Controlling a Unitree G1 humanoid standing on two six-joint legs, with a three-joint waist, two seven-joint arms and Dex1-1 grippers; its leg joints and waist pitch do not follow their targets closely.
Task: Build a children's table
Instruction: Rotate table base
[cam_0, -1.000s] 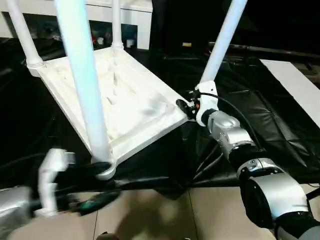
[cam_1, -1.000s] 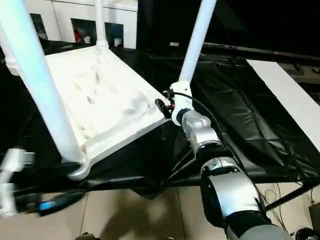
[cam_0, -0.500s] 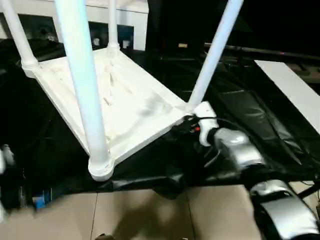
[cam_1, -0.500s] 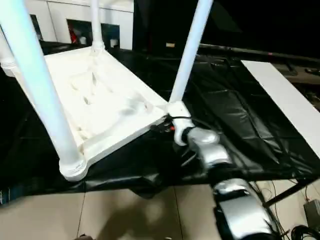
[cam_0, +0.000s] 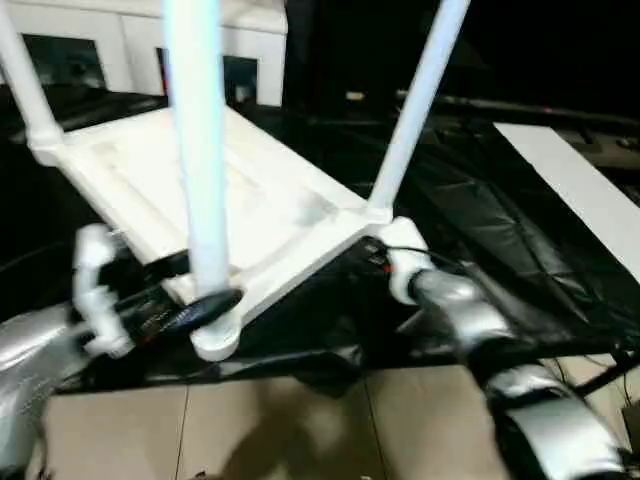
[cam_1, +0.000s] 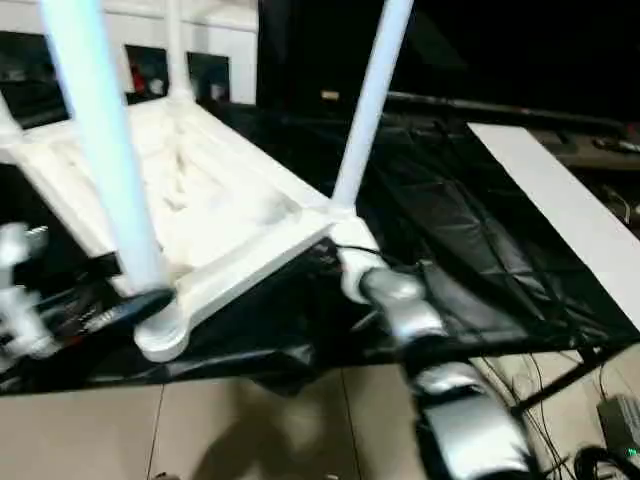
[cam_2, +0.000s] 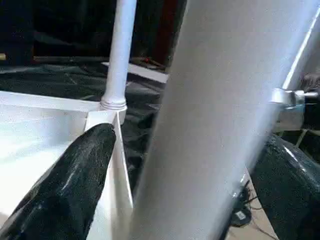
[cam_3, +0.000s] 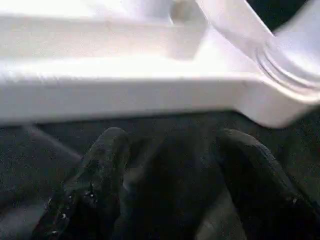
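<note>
left eye view: the children's table (cam_0: 240, 200) lies upside down on a black sheet (cam_0: 500, 220), ribbed underside up, with legs rising from the round corner sockets. the left gripper (cam_0: 195, 312) has its fingers spread wide on either side of the nearest leg (cam_0: 200, 150), just above the socket (cam_0: 215, 335); in the left wrist view one black finger (cam_2: 65, 195) sits beside the tube and the other (cam_2: 295, 190) stands apart on the far side, so nothing is clamped. the right gripper (cam_3: 170, 170) sits just below the tabletop's rim (cam_3: 125, 95), beside the right corner socket (cam_3: 285, 65), fingers parted and empty.

assessment: the moulded plastic looks light and stiff, and the smooth tapered legs are likely slippery, so a grip high on a tube would probably slide and lever the joint. the soundest holds appear to be low on a leg by its socket, or on the ribbed rim. the upturned legs could make the piece swing when lifted.
</note>
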